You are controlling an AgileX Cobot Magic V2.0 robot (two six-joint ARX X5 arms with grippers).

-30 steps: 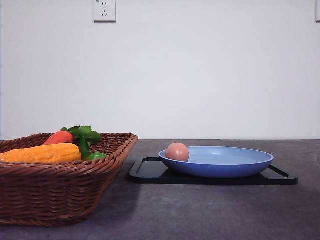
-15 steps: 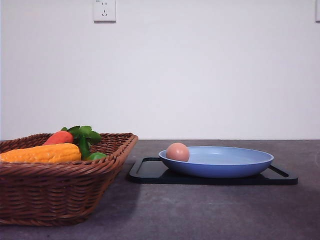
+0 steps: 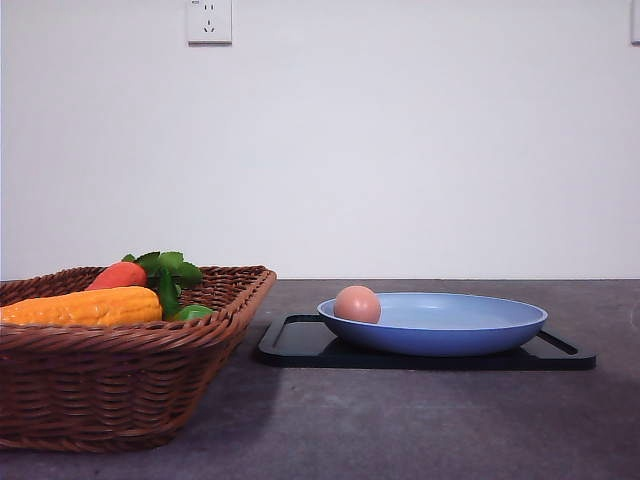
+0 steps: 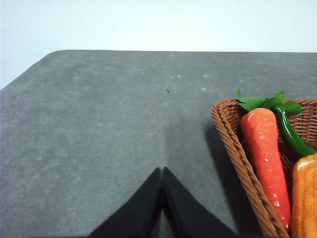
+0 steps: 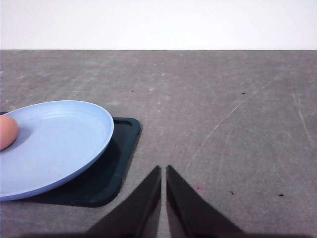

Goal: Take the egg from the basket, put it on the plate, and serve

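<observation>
The pinkish-brown egg [image 3: 357,303] lies on the left part of the light blue plate [image 3: 450,325], against its rim. In the right wrist view the egg [image 5: 6,131] shows at the picture's edge on the plate [image 5: 54,148]. The brown wicker basket [image 3: 110,385] stands at the left, apart from the plate. My left gripper [image 4: 162,171] is shut on nothing over bare table beside the basket's corner [image 4: 230,129]. My right gripper [image 5: 163,169] is shut and holds nothing, over bare table just off the tray's corner.
The plate rests on a flat black tray [image 3: 300,345]. The basket holds a red-orange carrot with green leaves [image 4: 262,148], a green pepper [image 4: 292,139] and a long orange-yellow vegetable [image 3: 85,307]. A white wall with a socket [image 3: 209,20] stands behind the grey table [image 3: 420,420].
The egg has shifted a hair to the right on the plate. Nothing else has moved.
</observation>
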